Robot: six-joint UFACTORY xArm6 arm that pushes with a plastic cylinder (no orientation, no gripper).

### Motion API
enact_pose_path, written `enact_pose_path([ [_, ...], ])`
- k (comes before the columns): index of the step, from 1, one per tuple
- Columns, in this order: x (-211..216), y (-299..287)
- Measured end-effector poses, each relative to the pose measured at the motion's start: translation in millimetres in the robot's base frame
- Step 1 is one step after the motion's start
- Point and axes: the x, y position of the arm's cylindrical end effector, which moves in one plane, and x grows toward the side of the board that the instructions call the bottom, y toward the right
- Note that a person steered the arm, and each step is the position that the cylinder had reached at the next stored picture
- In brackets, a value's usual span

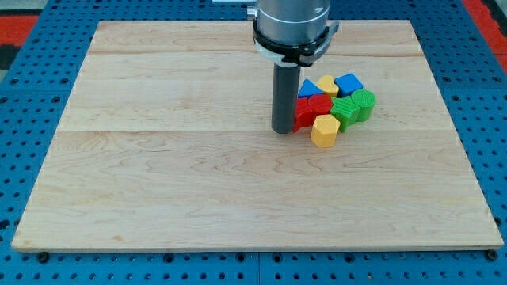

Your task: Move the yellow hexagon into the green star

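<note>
The yellow hexagon (325, 131) lies at the lower edge of a tight cluster of blocks right of the board's centre. It touches the green star (346, 110) just above and to its right. My tip (283, 130) stands on the board just left of the cluster, beside the red block (313, 109) and a short way left of the yellow hexagon.
The cluster also holds a second green block (364, 100), a blue triangle (308, 87), a blue block (348, 82) and a yellow block (328, 85). The wooden board (198, 174) lies on a blue pegboard table.
</note>
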Motion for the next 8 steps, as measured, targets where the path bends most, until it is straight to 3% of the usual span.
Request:
enact_pose_path([
  [2,0.0,22.0],
  [4,9.5,-9.5],
  [5,26.9,2.5],
  [7,27.4,73.7],
  [8,27.4,82.5],
])
